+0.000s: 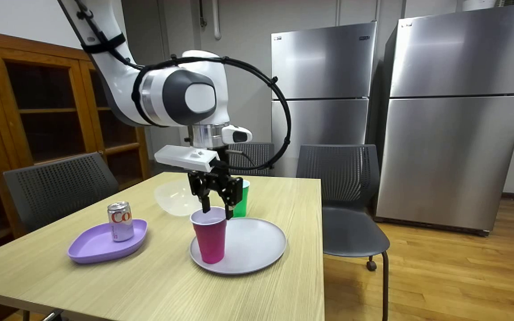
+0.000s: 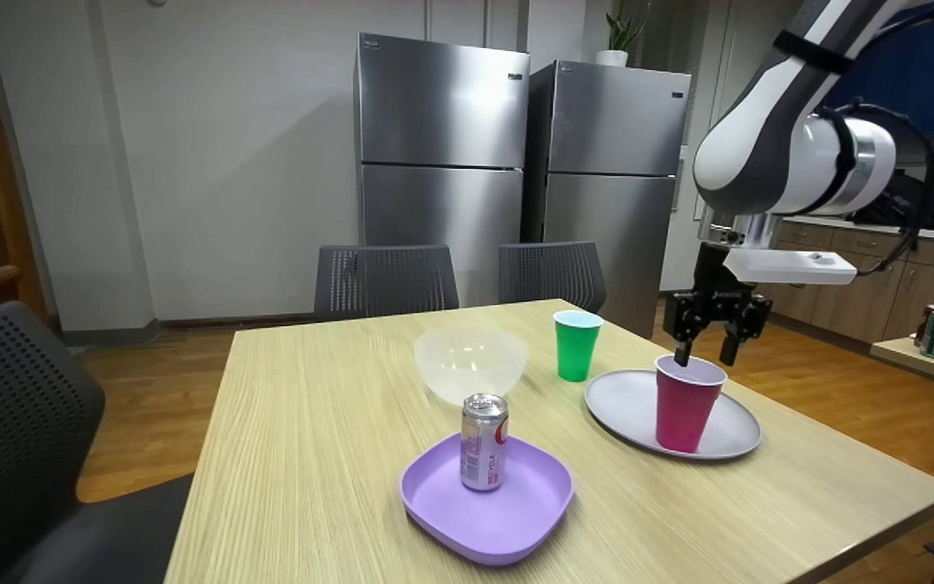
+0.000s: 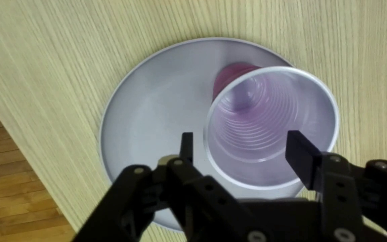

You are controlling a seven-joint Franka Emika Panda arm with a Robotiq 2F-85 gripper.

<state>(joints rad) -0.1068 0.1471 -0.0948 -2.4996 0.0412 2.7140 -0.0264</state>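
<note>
The black two-fingered gripper point(image 1: 217, 214) hangs directly over the tall pink plastic cup point(image 1: 211, 243), its fingers spread apart with no grip on it. In the wrist view the left finger point(image 3: 187, 144) stands just outside the cup's pale rim, while the right one overlaps the mouth; whether it dips inside, I cannot tell.

In an exterior view, from the left of the pale wood-grain table point(image 1: 150, 285), a rounded lavender tray point(image 1: 86, 247) holds a silver soda can point(image 1: 120, 223) with red lettering, standing upright. Farther back and rightward is a translucent whitish bowl point(image 1: 172, 204), its contents hard to make out. Next comes the pink cup, on the near left part of a round light-grey plate point(image 1: 257, 245); the wrist view shows its ribbed inside down to the bottom. Farther right, beyond the plate, stands a tapered green plastic cup point(image 1: 241, 209), partly behind the gripper, its inside hidden.
</note>
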